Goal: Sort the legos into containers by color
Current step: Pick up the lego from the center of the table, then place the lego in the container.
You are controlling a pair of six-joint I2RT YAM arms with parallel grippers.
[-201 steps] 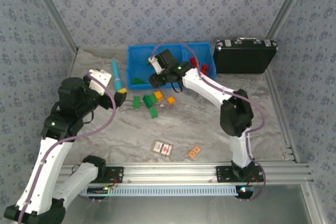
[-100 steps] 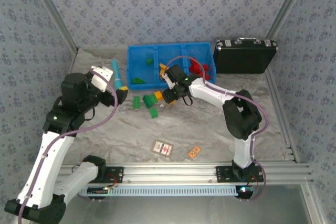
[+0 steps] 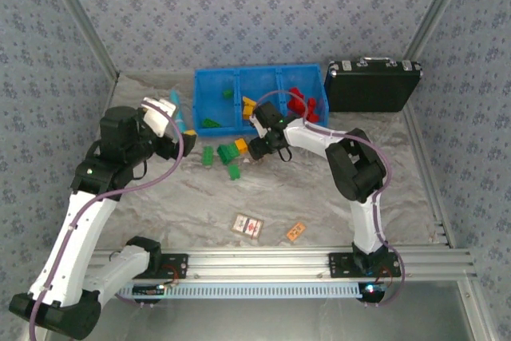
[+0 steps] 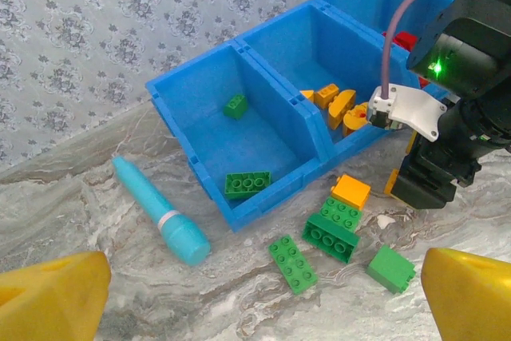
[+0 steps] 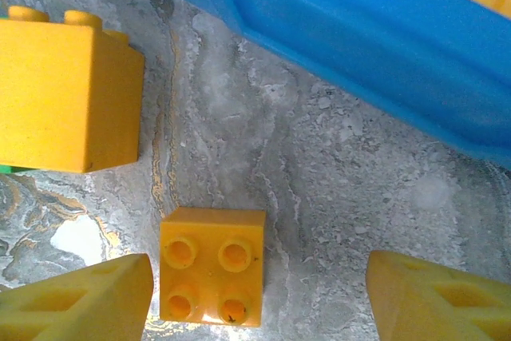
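The blue tray (image 3: 259, 77) stands at the back with three compartments: green legos (image 3: 211, 123) in the left, orange-yellow legos (image 3: 249, 105) in the middle, red legos (image 3: 302, 101) in the right. In front of it lie loose green bricks (image 4: 295, 263) (image 4: 335, 229) (image 4: 391, 267) and a yellow one (image 4: 350, 192). My right gripper (image 3: 259, 149) is low over the table by the tray's front wall (image 5: 359, 29). It (image 5: 259, 297) is open around a small yellow four-stud brick (image 5: 211, 265), which lies near its left finger. My left gripper (image 4: 259, 301) hangs open above the loose green bricks, holding nothing.
A teal tube (image 4: 160, 212) lies left of the tray. A black briefcase (image 3: 371, 84) stands to the tray's right. Two printed cards (image 3: 247, 225) (image 3: 295, 232) lie nearer the front rail. A bigger yellow brick (image 5: 68, 93) sits just beyond the small one.
My right gripper came from over the tray down to the table in front of it, and its jaws have widened. The left arm shifted slightly toward the back.
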